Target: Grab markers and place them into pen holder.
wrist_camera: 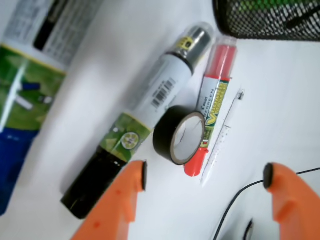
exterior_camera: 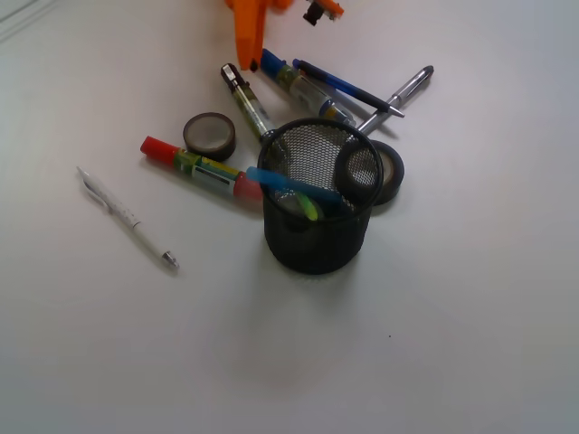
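Lining up on the next marker.
Our gripper point(wrist_camera: 205, 182) hovers, fingers open and empty, above the dark-capped marker point(wrist_camera: 137, 125); next we lower, close, carry to the pen holder point(exterior_camera: 317, 221).

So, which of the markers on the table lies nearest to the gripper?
The dark-capped marker: its black end lies just beside the gripper, which is open. The red-capped marker lies beyond the tape roll, and the blue-capped marker lies off to the side.
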`<state>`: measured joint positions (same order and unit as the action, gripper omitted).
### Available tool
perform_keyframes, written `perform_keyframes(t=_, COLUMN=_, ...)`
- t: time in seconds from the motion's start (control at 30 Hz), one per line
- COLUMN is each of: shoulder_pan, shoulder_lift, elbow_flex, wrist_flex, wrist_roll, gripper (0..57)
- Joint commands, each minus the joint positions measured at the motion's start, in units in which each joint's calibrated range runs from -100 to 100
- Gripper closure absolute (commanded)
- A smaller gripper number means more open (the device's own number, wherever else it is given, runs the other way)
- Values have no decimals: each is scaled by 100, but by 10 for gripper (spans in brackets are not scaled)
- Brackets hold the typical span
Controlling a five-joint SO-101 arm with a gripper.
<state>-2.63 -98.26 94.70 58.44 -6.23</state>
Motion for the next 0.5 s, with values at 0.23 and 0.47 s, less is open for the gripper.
perform_keyframes(t=0.23, shoulder_pan=207, shoulder_lift=1645, elbow_flex=-2948, wrist_flex=1050, wrist_roll=-947, gripper=306)
perform_keyframes(t=0.47, shoulder_pan=207, shoulder_lift=4866, elbow_flex=-5321, wrist_flex=1776, wrist_roll=-1495, gripper=306)
